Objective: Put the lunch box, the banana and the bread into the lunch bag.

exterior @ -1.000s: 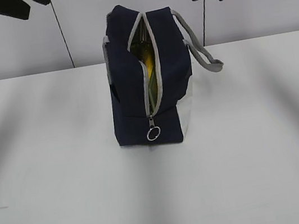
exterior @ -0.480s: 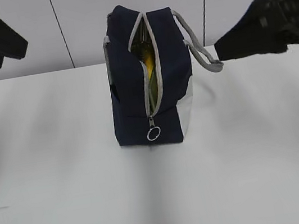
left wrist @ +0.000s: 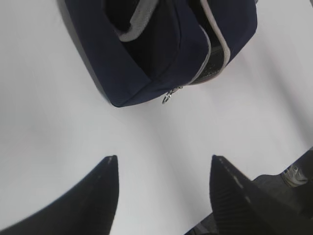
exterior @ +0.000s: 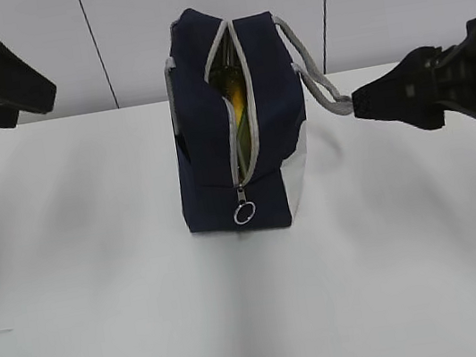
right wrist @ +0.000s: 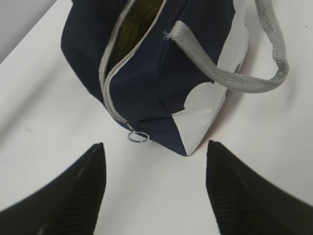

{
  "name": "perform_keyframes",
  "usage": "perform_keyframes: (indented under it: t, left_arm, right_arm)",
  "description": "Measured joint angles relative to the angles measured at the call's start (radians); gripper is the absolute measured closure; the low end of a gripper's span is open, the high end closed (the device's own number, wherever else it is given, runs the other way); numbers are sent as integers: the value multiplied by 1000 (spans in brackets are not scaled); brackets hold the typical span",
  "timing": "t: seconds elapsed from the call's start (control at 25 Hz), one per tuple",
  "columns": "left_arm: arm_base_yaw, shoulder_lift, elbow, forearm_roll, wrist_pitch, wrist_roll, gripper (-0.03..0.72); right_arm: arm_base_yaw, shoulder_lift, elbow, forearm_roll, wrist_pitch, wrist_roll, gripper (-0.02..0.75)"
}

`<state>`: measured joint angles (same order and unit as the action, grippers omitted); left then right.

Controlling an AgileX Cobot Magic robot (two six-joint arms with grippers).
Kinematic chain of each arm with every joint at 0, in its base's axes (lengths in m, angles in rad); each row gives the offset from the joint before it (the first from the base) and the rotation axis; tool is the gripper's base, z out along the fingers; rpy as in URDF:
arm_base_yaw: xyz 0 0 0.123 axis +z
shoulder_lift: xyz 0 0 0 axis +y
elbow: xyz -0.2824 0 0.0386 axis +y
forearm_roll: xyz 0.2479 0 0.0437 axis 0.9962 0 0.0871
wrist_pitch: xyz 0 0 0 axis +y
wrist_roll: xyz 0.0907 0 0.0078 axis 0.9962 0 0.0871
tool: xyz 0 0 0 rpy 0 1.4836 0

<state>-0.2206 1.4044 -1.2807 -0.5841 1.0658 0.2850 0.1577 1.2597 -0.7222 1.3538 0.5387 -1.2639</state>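
Lunch bag (exterior: pixel 235 133) stands upright mid-table, well in from every edge, zipper gaping, something yellow, likely the banana (exterior: pixel 236 102), showing inside. A careless sweep could snag its grey handle (exterior: pixel 318 84) and topple it. Left gripper (left wrist: pixel 164 188) and right gripper (right wrist: pixel 154 181) hang spread apart, empty, touching nothing.

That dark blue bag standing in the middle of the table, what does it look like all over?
The boxy navy-blue fabric lunch bag stands upright on the white table, touched by neither gripper. Its grey zipper gapes open along the end and top, the ring pull hanging low. Something yellow shows inside. A grey webbing handle droops to the right, above a white side panel.
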Motion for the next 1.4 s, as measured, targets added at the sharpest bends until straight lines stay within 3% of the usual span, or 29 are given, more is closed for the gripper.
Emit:
perform_keyframes:
  t: [0.16,0.24,0.4,0.52,0.64,0.8,0.92,1.24,1.4]
  left_arm:
    - [0,0,0,-9,-12,0,264]
    - [0,0,0,-9,-12,0,266]
    - [0,0,0,-9,-9,2,273]
    - [0,0,0,-9,3,4,273]
    - [0,0,0,-9,4,8,273]
    - [0,0,0,-9,6,9,273]
    - [0,0,0,-9,8,11,274]
    - [0,0,0,19,11,11,274]
    - [0,0,0,21,12,11,274]
  right_arm:
    - [0,41,30,212,-2,-251,265]
    - [0,47,34,266,12,-307,271]
    - [2,47,37,237,113,-323,279]
    - [38,47,37,98,132,-275,331]
    - [122,45,37,-64,8,-212,385]
    - [298,45,37,-152,-213,-201,400]
    - [418,45,53,-122,-415,-201,402]
    - [634,45,109,17,-814,-191,404]
    - [773,57,152,-39,-1038,-44,405]
